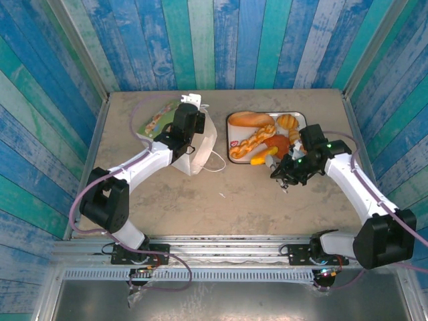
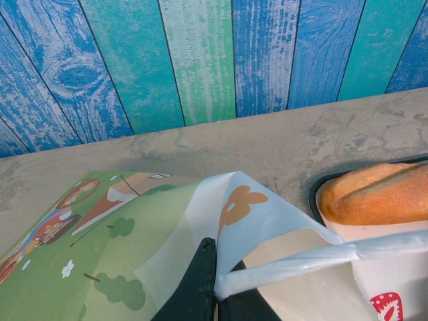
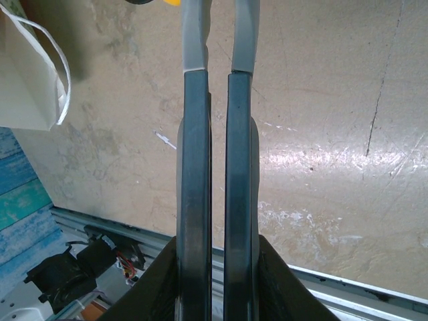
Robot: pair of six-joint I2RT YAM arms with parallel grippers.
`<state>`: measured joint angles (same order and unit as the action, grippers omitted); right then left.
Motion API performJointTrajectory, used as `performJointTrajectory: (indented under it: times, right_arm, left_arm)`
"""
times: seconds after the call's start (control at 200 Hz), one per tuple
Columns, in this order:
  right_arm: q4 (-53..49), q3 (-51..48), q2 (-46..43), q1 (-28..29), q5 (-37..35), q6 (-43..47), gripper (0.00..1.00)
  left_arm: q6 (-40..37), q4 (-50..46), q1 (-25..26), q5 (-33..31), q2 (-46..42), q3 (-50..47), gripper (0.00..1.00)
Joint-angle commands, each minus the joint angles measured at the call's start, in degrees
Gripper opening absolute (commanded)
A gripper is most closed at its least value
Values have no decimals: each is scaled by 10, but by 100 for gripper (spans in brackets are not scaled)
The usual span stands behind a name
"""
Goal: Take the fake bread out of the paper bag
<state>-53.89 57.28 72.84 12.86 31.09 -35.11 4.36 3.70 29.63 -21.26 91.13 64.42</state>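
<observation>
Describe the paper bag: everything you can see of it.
The paper bag is white, thin and creased, sitting on the table just left of the tray. An orange flower print marks it near the mouth. One white loop handle droops loose toward the tray; the other is pinched in the shut left gripper at the bag's top. Its inside is hidden.

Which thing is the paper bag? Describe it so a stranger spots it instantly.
On the tan table, look left of the bread tray. The paper bag sits there under the left gripper, white with loop handles and a green picture printed on its side.
</observation>
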Motion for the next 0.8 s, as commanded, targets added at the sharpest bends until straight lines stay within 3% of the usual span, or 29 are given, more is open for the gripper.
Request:
performJointTrajectory:
  times: [0.0,0.346,0.796]
  right_arm:
    - [14,-5,5,-4,19,5,14]
    - [22,4,29,-8,21,7,22]
    - [30,50,54,-8,34,11,39]
  left_arm:
    - [3,21,0,8,-31,-6,0]
    - [2,22,1,16,-22,-3,0]
    - [-4,19,0,17,-18,4,0]
